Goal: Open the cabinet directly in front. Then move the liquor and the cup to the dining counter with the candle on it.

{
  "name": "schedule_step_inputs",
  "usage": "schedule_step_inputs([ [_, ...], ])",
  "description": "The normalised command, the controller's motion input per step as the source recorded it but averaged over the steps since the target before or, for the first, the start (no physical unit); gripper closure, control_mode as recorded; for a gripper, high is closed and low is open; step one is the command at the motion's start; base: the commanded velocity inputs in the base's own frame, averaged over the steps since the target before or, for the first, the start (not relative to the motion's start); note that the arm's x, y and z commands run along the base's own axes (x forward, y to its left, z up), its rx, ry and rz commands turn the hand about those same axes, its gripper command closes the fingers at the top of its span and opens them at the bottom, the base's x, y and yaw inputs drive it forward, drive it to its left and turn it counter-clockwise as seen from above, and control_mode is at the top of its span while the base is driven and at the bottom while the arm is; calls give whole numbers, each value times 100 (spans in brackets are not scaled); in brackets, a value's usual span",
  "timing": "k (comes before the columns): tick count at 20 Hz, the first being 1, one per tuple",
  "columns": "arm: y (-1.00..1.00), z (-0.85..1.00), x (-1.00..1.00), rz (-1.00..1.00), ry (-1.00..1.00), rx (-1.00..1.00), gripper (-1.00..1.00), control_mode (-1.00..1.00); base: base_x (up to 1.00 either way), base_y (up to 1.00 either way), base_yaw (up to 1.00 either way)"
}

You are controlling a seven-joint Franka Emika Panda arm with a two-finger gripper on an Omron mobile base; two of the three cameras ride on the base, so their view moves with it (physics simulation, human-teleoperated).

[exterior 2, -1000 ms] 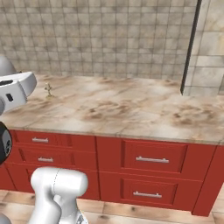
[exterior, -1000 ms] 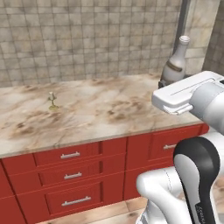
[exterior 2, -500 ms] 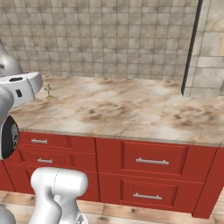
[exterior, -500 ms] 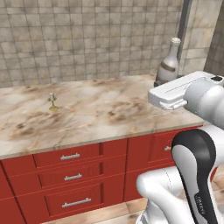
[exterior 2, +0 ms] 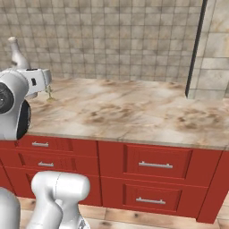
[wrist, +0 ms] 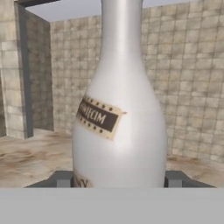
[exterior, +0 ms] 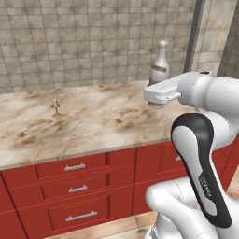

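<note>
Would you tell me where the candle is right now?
The candle stands on the left of the dining counter in the left base view, well apart from the liquor.

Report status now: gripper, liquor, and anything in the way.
Gripper shut on liquor, bottle upright above dining counter. Candle stands apart. Nothing blocking.

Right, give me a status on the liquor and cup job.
Done, as far as can be seen: the liquor is out and upright in the gripper, a finger either side of its body. In hand: carrying it above the dining counter, where the candle stands to the left in the left base view. Left: setting the bottle down, then the cup.
</note>
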Motion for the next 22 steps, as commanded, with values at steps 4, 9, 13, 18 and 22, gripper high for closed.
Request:
schedule_step_inputs([
  [4,27,-58,-2,3,6,0,100,-100,0,0,0],
  [9,19,-90,-1,4,16,0,100,-100,0,0,0],
  [13,9,-58,37,3,14,2,100,-100,0,0,0],
  [18,13,-41,92,4,8,5,100,-100,0,0,0],
  [22,25,-34,100,0,1,1,100,-100,0,0,0],
])
